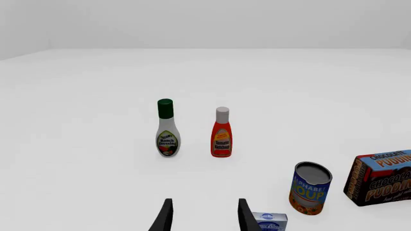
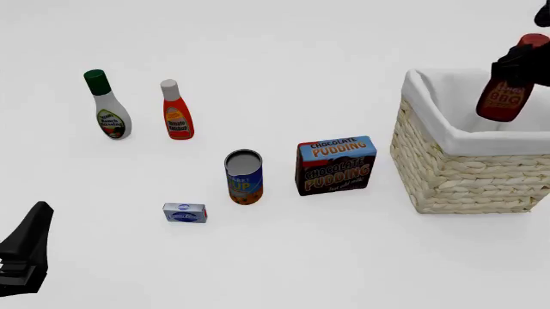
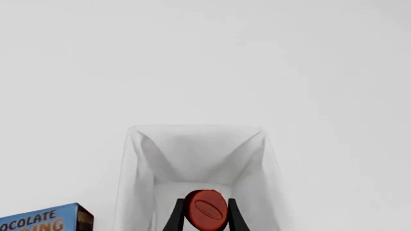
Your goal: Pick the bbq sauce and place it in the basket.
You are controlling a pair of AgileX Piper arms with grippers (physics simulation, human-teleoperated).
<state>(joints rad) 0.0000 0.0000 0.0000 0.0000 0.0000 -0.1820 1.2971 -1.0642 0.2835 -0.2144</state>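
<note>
Down at my near left the left gripper (image 1: pixel 202 216) is idling with jaws apart, while I'm holding the bbq sauce (image 2: pixel 507 87) clamped in the right gripper (image 3: pixel 207 216) over the basket (image 2: pixel 455 170) (placing step), so next I'm judging lowering and releasing.

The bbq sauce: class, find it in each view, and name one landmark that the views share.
Left wrist: not in it.
Front: bbq sauce at far right, held over the basket.
Right wrist: red cap at bottom centre, in the right gripper.
Shared landmark: pudding box.
</note>
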